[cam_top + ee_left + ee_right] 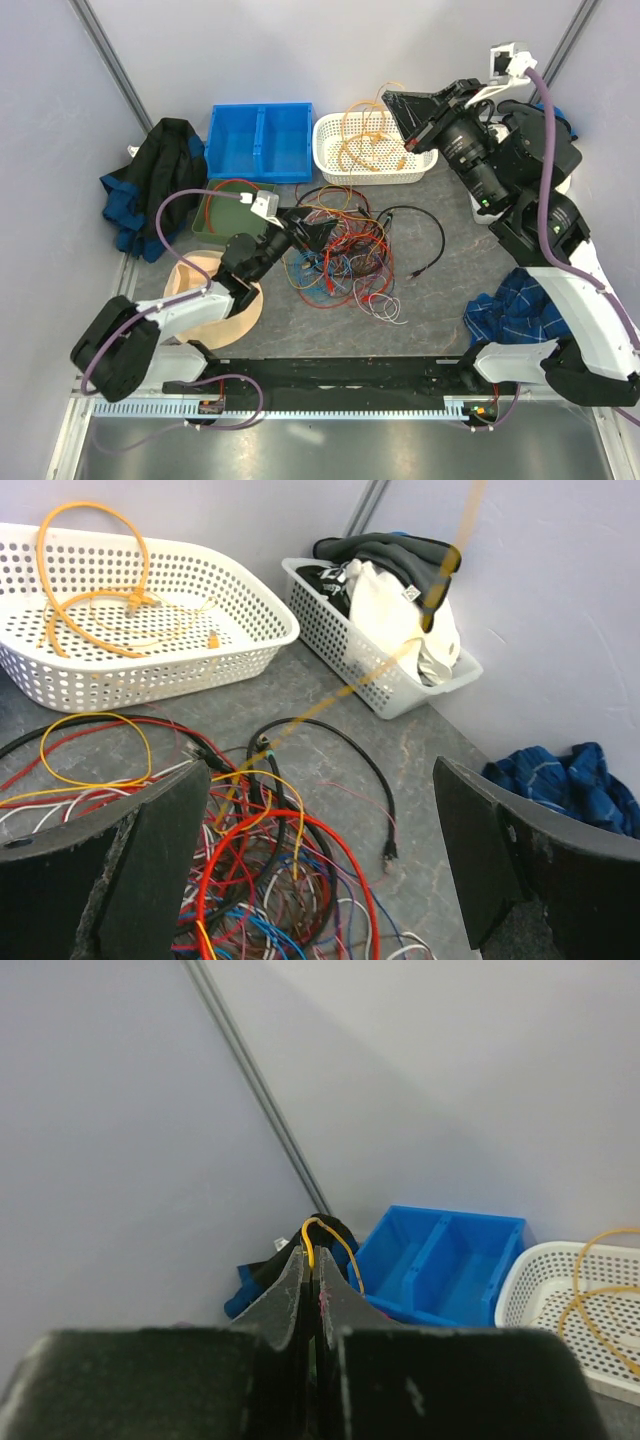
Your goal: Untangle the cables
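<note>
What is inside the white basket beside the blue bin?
Loose orange-yellow cable loops lie on the floor of the white basket; nothing else shows there. In the top view the right gripper, shut on an orange-yellow strand, covers the basket's far right corner.

The left arm stretches low from its base at the desk's near edge toward the middle, with the wrist roughly level. The left tool (318, 236) has its fingers (150, 865) spread wide, with nothing gripped between them. The right arm rises along the desk's right edge, elbow high, its forearm pointing toward the far edge. The right tool (312, 1260) is clamped tight, pinching a thin yellow cable (318, 1220) at its tips.
</note>
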### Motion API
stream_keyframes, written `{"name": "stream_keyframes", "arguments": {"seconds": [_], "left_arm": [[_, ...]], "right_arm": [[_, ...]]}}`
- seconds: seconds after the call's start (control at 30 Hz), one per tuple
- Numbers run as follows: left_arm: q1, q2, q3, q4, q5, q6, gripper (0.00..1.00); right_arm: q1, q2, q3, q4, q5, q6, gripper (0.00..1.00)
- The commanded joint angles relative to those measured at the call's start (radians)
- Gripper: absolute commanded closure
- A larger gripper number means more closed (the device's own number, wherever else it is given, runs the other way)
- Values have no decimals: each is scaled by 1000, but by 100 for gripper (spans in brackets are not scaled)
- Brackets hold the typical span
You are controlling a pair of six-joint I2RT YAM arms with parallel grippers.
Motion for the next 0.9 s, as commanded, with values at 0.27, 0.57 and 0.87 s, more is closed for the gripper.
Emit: {"name": "stream_keyframes", "arguments": {"seconds": [0.27, 0.57, 0.87], "left_arm": [[-27, 316, 123, 393, 130, 3, 4], [-23, 491, 289, 309, 110, 8, 69], [160, 280, 662, -545, 93, -34, 98]], "right_arm": [[3, -44, 60, -57, -67, 69, 100], [3, -81, 38, -69, -82, 79, 100], [3, -291, -208, -89, -13, 67, 100]]}}
